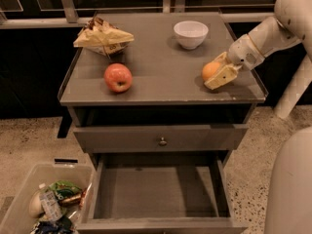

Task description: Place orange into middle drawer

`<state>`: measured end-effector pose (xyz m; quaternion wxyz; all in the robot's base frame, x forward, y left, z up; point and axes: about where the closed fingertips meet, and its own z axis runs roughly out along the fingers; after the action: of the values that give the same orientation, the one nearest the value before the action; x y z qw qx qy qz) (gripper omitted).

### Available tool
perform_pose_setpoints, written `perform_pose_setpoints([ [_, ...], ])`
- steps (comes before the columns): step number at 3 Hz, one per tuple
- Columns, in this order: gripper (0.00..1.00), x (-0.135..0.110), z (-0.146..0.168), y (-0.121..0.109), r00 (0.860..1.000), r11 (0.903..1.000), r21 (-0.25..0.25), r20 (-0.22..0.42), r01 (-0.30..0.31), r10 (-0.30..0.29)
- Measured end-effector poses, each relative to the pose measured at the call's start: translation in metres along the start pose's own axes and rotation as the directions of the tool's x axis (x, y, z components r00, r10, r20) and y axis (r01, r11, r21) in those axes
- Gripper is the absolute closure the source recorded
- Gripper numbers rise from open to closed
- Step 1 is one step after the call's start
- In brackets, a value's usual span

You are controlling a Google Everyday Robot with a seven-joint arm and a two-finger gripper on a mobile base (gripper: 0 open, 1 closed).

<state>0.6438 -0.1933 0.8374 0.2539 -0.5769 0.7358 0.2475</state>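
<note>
Cabinet top (161, 84): one orange (209, 70) (gripper (216, 72) around it)

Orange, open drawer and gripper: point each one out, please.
orange (209, 70), camera view, its visible left side.
open drawer (156, 194), camera view, its bare floor.
gripper (215, 75), camera view, its front end, at the orange.

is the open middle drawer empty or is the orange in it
Empty: the middle drawer is pulled out, its grey floor bare. The orange sits on the cabinet top, with the gripper around it.
</note>
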Motion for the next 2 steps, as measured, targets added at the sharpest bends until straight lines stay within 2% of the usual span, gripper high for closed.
perform_pose_setpoints([
  [1,1.0,-0.007,-0.023,0.034,0.999,0.9996,0.006,-0.038,0.028,-0.028],
  [2,1.0,-0.002,-0.05,0.097,0.998,0.9997,0.018,-0.058,0.013,-0.012],
])
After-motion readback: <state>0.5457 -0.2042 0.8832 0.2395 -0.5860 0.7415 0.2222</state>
